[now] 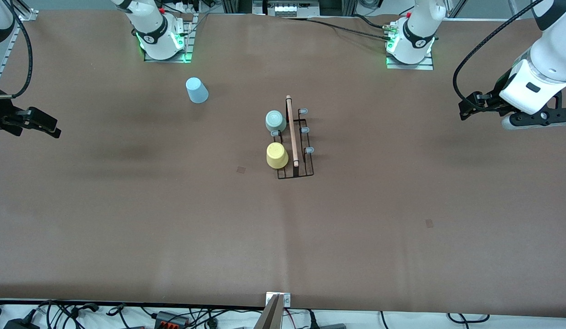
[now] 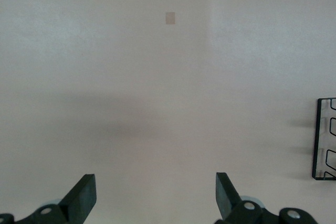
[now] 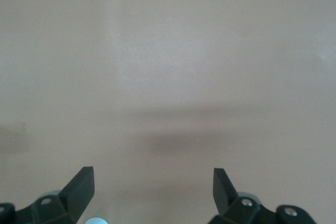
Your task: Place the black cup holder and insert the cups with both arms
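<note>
Front view: black cup holder [image 1: 295, 141] stands at mid-table, wooden bar [image 1: 292, 130] running along its top. Pale green cup [image 1: 275, 121] sits upside down on a peg at about 10 o'clock from the rack's middle; yellow cup [image 1: 277, 155], also inverted, sits at about 8 o'clock, nearer the front camera. Light blue cup [image 1: 197, 90] stands inverted on the brown table [image 1: 127, 219], apart from the rack at roughly 10 o'clock, toward the right arm's base. Left gripper [image 2: 156, 195] hangs over bare table at the left arm's end, fingers wide apart, holding nothing; a corner of the rack shows in its wrist view. Right gripper [image 3: 153, 192] hangs over the right arm's end, fingers likewise spread and empty.
</note>
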Tool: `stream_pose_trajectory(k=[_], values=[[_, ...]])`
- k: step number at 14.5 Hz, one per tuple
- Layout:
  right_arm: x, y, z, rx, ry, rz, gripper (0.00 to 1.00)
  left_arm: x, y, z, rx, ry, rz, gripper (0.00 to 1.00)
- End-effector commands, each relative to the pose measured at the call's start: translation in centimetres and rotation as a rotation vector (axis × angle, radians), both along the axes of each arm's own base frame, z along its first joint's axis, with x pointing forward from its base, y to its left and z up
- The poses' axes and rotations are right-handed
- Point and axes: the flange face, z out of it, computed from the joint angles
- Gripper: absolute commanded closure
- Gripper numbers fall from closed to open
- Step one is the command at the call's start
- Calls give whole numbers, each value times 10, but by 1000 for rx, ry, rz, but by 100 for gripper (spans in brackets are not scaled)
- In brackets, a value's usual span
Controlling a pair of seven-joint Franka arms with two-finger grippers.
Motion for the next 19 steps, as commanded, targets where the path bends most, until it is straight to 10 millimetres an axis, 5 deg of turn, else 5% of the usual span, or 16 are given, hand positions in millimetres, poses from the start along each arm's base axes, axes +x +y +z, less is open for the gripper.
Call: stream_pose_trajectory(k=[1,19], values=[[-4,1,6,3,5,6,0,0,4,6,-15,-3,-11,0],[-12,2,12,-3,-7,26,0,-1,2,5,-14,5,-8,0]])
